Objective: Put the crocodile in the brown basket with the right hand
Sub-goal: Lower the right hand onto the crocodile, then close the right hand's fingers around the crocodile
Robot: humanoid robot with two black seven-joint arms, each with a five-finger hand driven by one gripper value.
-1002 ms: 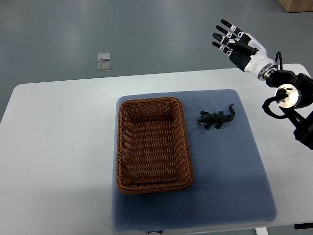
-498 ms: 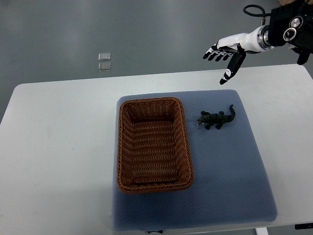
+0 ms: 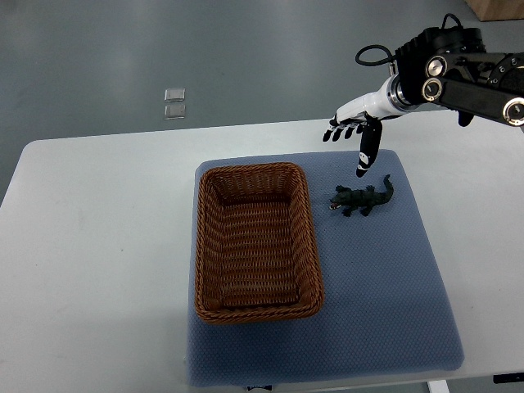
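Observation:
A small dark green toy crocodile (image 3: 363,197) lies on the blue mat (image 3: 385,278), just right of the brown wicker basket (image 3: 254,242). The basket holds nothing. My right hand (image 3: 350,141) reaches in from the upper right and hovers a little above and behind the crocodile. Its fingers are spread and its thumb points down toward the toy, without touching it. The hand holds nothing. The left arm does not show.
The mat lies on a white table (image 3: 98,246) with the grey floor beyond its far edge. Two small clear squares (image 3: 173,102) sit on the floor behind the table. A brown box corner (image 3: 498,8) shows at the top right.
The right hand has swung from raised palm-up at the table's right edge to a lower reach leftward, ending just above the crocodile. Crocodile and basket have not moved.

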